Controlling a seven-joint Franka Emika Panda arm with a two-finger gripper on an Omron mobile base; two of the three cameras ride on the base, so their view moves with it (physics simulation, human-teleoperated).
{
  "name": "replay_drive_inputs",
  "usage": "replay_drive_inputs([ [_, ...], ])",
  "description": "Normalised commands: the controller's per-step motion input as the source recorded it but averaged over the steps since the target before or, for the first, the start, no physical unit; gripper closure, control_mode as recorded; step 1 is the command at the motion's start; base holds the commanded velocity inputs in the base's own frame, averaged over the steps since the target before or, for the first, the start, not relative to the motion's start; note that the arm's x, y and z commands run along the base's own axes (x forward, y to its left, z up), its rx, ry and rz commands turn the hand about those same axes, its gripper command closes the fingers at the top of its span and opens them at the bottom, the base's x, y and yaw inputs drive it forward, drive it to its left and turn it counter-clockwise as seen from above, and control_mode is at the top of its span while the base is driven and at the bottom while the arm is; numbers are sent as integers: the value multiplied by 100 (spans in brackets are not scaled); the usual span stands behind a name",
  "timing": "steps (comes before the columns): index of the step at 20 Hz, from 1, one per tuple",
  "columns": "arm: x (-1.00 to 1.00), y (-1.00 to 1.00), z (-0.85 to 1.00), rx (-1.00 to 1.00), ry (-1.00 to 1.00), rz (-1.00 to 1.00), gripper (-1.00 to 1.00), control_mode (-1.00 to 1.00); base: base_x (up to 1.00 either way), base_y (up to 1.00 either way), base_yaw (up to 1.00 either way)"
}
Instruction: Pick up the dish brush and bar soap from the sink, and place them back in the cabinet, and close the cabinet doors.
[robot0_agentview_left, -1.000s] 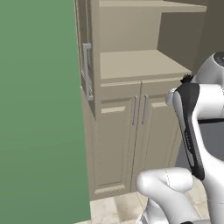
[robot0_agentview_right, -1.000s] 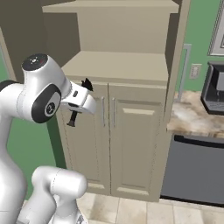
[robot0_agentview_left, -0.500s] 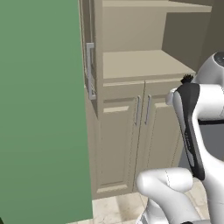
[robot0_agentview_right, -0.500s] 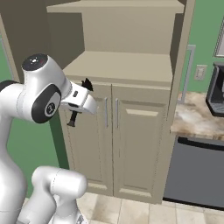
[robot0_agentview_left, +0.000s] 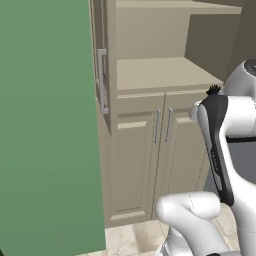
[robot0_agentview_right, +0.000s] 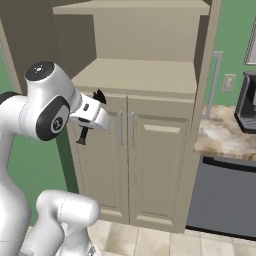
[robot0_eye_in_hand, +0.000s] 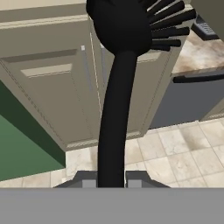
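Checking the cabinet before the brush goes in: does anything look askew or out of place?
Nothing looks damaged or spilled. The cabinet's upper doors stand open, its shelf bare; the lower doors are shut. The hand is shut on the dish brush, held in front of the cabinet.

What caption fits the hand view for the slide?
Fingers shut on the black dish brush, bristles pointing to the right, in front of the beige cabinet with tiled floor below.

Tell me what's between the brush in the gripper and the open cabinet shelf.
Nothing lies there. In the right base view the dish brush, clamped in the gripper, sits just off the front left corner of the cabinet shelf, with bare air between.
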Motion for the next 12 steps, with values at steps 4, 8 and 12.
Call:
replay_drive_inputs([
  [4, 0, 0, 0, 0, 0, 0, 100, 100, 0, -16, 0],
  [8, 0, 0, 0, 0, 0, 0, 100, 100, 0, -8, 0],
  [12, 0, 0, 0, 0, 0, 0, 100, 100, 0, 0, 0],
])
